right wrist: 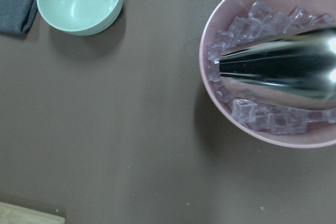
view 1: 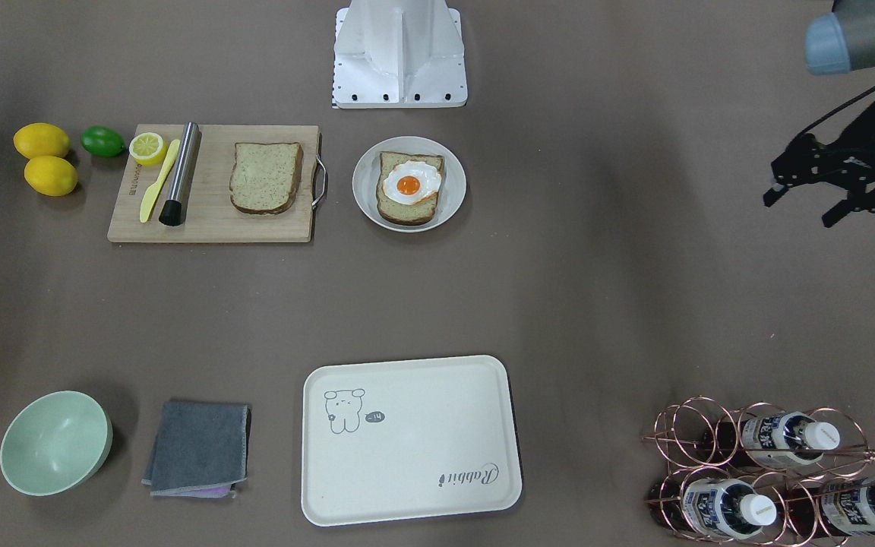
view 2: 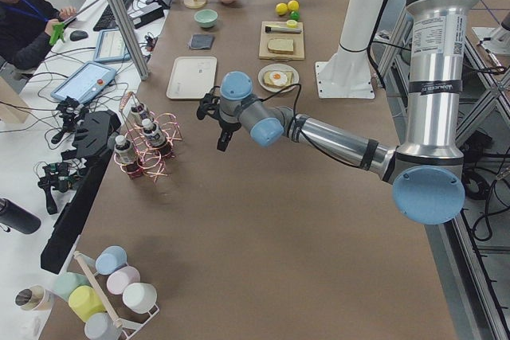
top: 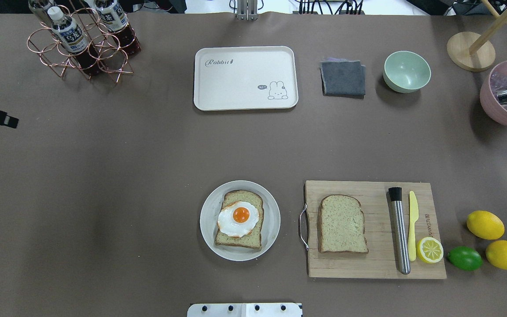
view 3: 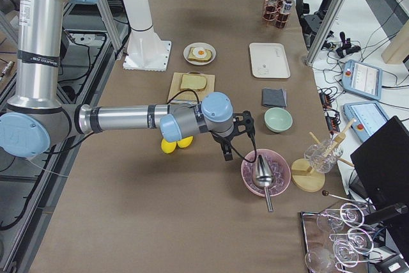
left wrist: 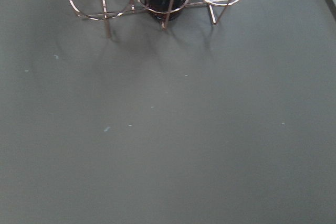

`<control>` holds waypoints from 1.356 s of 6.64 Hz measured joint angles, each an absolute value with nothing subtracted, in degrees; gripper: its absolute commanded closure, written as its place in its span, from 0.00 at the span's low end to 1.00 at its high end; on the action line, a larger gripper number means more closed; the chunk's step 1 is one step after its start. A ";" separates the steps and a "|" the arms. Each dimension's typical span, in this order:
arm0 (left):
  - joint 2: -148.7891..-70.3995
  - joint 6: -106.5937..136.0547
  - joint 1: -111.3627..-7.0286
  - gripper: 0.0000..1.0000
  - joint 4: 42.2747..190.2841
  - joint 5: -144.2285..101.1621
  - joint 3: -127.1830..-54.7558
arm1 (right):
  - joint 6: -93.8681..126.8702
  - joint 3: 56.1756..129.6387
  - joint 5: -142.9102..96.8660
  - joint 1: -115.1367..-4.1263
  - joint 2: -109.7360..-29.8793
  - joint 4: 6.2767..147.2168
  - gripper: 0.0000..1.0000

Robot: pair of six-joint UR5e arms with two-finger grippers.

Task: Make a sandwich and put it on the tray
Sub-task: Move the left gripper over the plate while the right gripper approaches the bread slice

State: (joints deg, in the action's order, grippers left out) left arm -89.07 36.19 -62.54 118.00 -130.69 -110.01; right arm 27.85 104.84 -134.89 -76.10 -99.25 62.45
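1. Opposite the robot, the front-facing camera catches the left gripper (view 1: 798, 209) at the picture's right edge. It hangs over bare table, with its black fingers spread wide and nothing between them. The sandwich is not put together. One bread slice (view 1: 407, 214) with the fried egg (view 1: 409, 184) on top lies on the round plate (view 1: 365, 178). The second slice (view 1: 266, 177) lies on the cutting board (view 1: 210, 220) just beside it. The tray (view 1: 407, 456) is well apart from both, toward the operators' side.
2. The overhead view shows best the speckled crumb and brown crust of both slices.
3. The left side view shows the near arm stretched low over the table, its gripper pointing down near the bottle rack (view 2: 143, 145).
4. Only the right side view clearly shows the right gripper (view 3: 235, 140). It points down beside the pink bowl (view 3: 281, 180); it is wide open.
5. The left wrist view shows brown table cover and the foot of the rack.
6. The right wrist view shows ice cubes in the pink bowl and a green bowl (right wrist: 80, 1).
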 measured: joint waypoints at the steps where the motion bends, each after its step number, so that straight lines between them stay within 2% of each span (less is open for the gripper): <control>1: -89.65 43.75 -56.43 0.02 118.83 -126.66 -112.43 | 36.49 105.50 -131.86 -70.96 -99.28 58.09 0.01; 4: -95.84 60.20 -41.85 0.02 119.14 -115.20 -114.46 | 59.49 112.65 -120.48 -52.31 -97.84 54.62 0.01; 6: -100.73 67.73 -33.20 0.02 119.01 -107.92 -114.01 | 70.53 115.88 -116.18 -43.32 -94.06 54.57 0.01; 9: -102.81 69.40 -29.45 0.02 118.92 -103.84 -113.06 | 78.86 117.44 -105.61 -30.09 -92.60 52.74 0.05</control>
